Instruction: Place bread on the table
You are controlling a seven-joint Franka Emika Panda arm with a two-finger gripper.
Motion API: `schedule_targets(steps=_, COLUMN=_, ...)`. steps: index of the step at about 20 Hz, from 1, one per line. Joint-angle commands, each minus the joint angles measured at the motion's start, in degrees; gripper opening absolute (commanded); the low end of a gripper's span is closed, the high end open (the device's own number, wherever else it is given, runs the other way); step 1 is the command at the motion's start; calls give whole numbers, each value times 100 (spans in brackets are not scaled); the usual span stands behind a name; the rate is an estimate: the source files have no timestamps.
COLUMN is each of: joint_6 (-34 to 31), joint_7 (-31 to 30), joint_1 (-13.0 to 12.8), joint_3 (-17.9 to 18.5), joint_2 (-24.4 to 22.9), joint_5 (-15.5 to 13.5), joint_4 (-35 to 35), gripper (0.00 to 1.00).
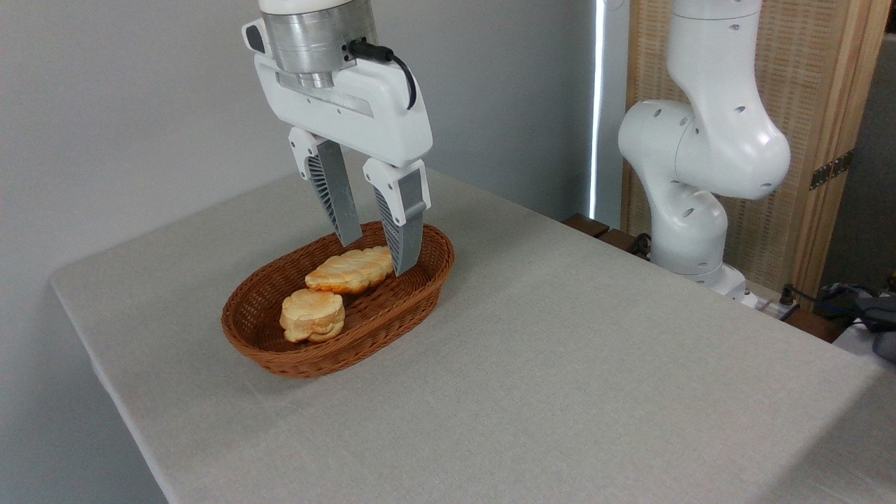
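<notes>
1. The table [560,364] is covered in plain grey-beige cloth.
2. A wicker basket [392,318] sits on it at about 9 o'clock; a pale round bun [312,315] lies in its near end.
3. The bread [350,270], a glossy golden braided loaf, lies behind the bun, at its 1 o'clock.
4. The gripper [376,253] hovers well above the loaf, jaws fully spread, holding nothing.
5. Beyond: grey wall [126,105], arm base [693,231], wooden screen [819,84].

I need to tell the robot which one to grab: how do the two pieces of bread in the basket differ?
The braided loaf is long with tapered ends; the bun is short and round. The loaf lies toward the far end of the basket, below the open hand; the bun sits nearer the camera, clear of the hand. The loaf's top is ridged, the bun's smoother. Both are golden and lie in the basket.
</notes>
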Motion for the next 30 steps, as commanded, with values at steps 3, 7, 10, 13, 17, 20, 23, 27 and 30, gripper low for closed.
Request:
schedule_targets(steps=3, joint_6=-76, joint_7=76, joint_1=-22, joint_3=50, joint_2=-143, joint_5=-95, joint_4=-76, gripper=100)
schedule_targets(steps=7, joint_6=-102, joint_7=76, joint_1=-22, joint_3=50, joint_2=-143, joint_5=-87, joint_4=-76, gripper=100)
schedule_targets(steps=10, joint_6=-85, joint_7=84, joint_1=-14, joint_3=50, joint_2=-135, joint_5=-60, joint_4=-76, gripper=100)
schedule_targets(steps=13, joint_6=-85, joint_7=76, joint_1=-14, joint_3=50, joint_2=-135, joint_5=-60, joint_4=-76, gripper=100)
schedule_targets(steps=17, joint_6=-85, joint_7=76, joint_1=-14, joint_3=50, joint_2=-135, joint_5=-60, joint_4=-76, gripper=100)
schedule_targets(steps=20, joint_6=-24, joint_7=58, joint_1=-14, joint_3=59, joint_2=-126, joint_5=-78, joint_4=-76, gripper=100)
schedule_targets(steps=23, joint_6=-14, joint_7=32, joint_1=-14, joint_3=50, joint_2=-117, joint_5=-60, joint_4=-76, gripper=100)
schedule_targets(steps=27, joint_6=-32, joint_7=23, joint_1=-22, joint_3=50, joint_2=-126, joint_5=-51, joint_4=-76, gripper=100)
schedule_targets(steps=30, joint_6=-58, joint_7=23, joint_1=-31, joint_3=41, joint_2=-126, joint_5=-51, joint_4=-85, gripper=100)
